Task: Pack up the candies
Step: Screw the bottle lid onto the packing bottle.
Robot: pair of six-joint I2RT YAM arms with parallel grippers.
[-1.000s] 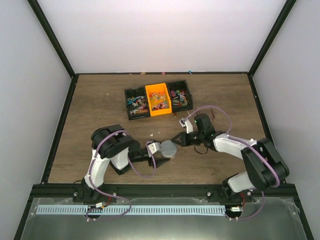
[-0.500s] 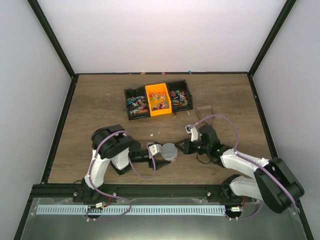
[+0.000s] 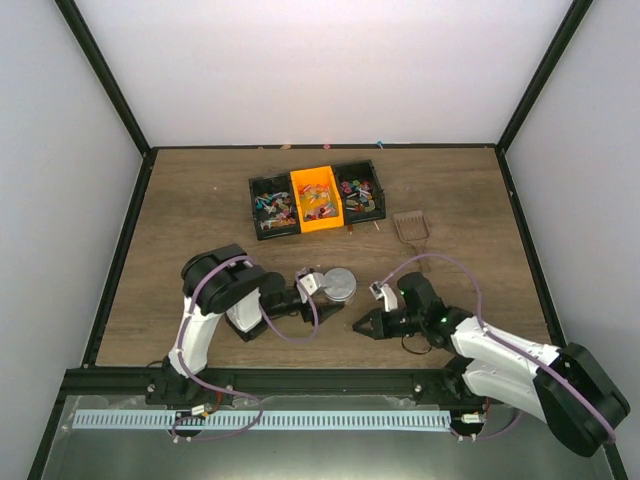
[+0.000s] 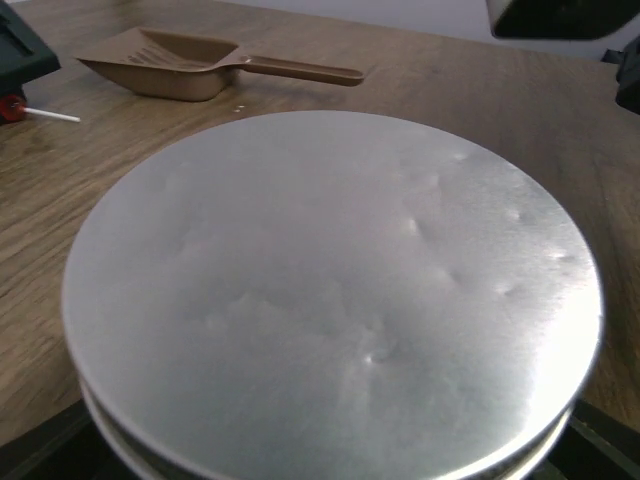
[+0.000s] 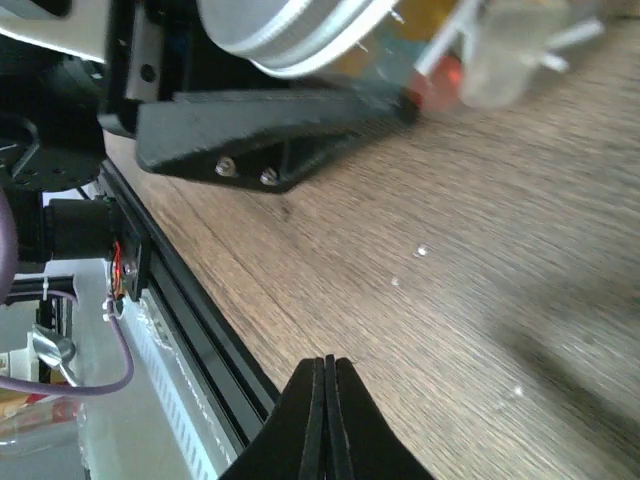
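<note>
While the left gripper (image 3: 322, 290) keeps its jaws wide around the small round jar (image 3: 340, 284) and grips it, the right gripper (image 3: 362, 325) is fully closed on nothing and hangs low near the table's front edge, a little apart from the jar. A metal lid covers the jar and there are candies inside. I judge that little packing is left, though the candies (image 3: 318, 198) fill the three-part tray (image 3: 275, 234) well behind, with the brown scoop (image 3: 412, 226) lying beside it.
</note>
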